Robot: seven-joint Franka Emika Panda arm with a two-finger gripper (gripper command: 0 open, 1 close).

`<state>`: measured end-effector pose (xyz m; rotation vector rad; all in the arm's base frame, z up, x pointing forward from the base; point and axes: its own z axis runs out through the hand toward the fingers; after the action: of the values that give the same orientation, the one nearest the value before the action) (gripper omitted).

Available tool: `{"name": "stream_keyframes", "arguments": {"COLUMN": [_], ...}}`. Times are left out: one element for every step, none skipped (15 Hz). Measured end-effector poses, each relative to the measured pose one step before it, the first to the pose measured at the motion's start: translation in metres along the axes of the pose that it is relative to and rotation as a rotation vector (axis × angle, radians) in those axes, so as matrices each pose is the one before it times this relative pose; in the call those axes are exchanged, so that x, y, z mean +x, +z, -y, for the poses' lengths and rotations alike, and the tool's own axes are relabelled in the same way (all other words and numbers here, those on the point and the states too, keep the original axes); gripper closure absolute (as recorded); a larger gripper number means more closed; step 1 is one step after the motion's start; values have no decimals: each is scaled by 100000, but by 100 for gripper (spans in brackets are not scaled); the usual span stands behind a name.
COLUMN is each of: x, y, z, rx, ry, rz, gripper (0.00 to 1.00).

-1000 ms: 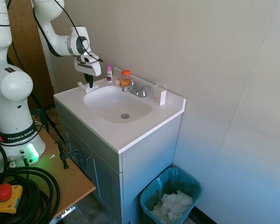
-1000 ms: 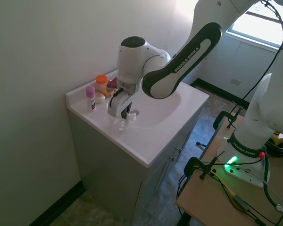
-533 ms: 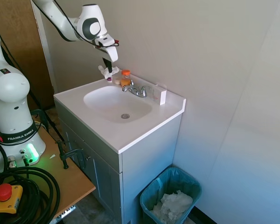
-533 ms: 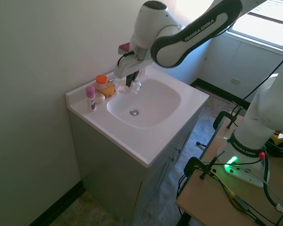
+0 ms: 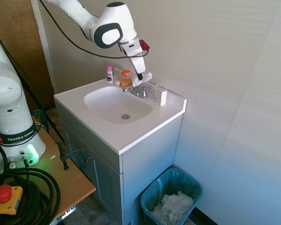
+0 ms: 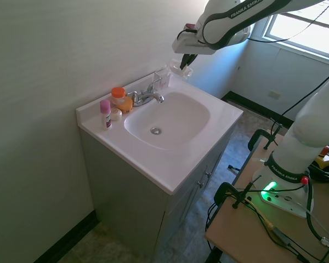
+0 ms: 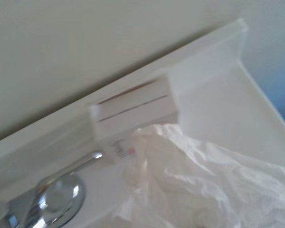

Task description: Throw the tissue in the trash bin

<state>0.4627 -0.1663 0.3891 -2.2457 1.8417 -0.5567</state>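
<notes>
The gripper (image 5: 141, 75) is hanging in the air above the back of the vanity (image 5: 131, 133), over the faucet (image 5: 137, 91), and its fingers are clenched on the tissue (image 5: 145, 77). The tissue is sticking out as a small crumpled white wad just under the fingertips, not touching the counter. In the second exterior view the gripper (image 6: 185, 61) is holding the tissue (image 6: 181, 69) above the far back corner of the counter, close to the wall. In the wrist view the tissue (image 7: 199, 183) is filling the lower part as a blurred, wrinkled white sheet; behind it a small white box (image 7: 133, 110) is standing against the backsplash, and a chrome handle of the faucet (image 7: 57, 190) is showing beside it. The sink (image 5: 117, 104) is lying in the middle of the counter. At the back, beside the faucet, a small pink bottle (image 5: 109, 73) and an orange-capped bottle (image 5: 126, 78) are standing upright near the wall. The bin (image 5: 171, 196) is standing on the floor beside the vanity, much lower than the counter, well apart from the gripper. It is lined with a teal bag, and a heap of white paper (image 5: 174, 205) is lying inside it.
</notes>
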Motion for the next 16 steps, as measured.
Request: {"name": "stream_keyframes", "arguments": {"x": [2494,2467,2495,2253,2117,2101,1865,1778,1580,1371,1195,962,734,554,277,175], "y": [474,589,929,1195,1425,1586,1554,1641,1611,1533,1561,1519,1473,1372,1346,1401], "z": [-859,-672,-416,-394,-325,-164,37,133,57,40,-56,-152,-53,-79,-140,-108], "rx": [-160,-563,-569,-1018,-1144,-1192,-1268,-1419,-1718,-1561,-1848,-1916,-1949,-1599,-1314,-1122], "ry": [4347,4243,3821,3483,3762,3074,2806,2918,2616,1785,1471,1695,1370,1131,1019,901], "rz": [-667,-798,-557,-459,-209,196,177,-135,-365,-641,-356,510,1038,848,1062,1112], "gripper": [100,100,100,100,100,100,100,100,100,100,100,100,100,100,100,100]}}
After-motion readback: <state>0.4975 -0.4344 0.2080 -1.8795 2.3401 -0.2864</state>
